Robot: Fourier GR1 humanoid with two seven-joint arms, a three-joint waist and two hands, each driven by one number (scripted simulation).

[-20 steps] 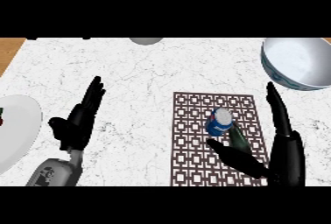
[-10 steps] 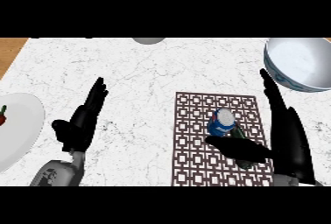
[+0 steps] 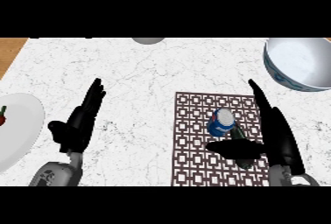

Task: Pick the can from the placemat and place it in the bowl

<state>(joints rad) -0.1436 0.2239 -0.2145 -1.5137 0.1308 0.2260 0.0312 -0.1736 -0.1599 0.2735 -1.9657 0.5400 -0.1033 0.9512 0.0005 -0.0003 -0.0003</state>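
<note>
one can [image 3: 222, 123], one bottle, one bowl [image 3: 298, 64], one placemat [image 3: 194, 153], one plate [image 3: 16, 131]

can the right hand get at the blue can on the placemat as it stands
Probably not cleanly. The right hand is open right beside the upright blue can with the white top on the brown lattice placemat, thumb reaching below the can, but a dark green bottle is between them.

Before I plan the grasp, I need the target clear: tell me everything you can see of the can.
The can is small and blue with a pale top and light markings on its side. It stands about upright on the patterned brown placemat, near its middle. The right hand is open beside it, thumb reaching under the can's near side; contact cannot be told. A dark green bottle is right beside it.
</note>
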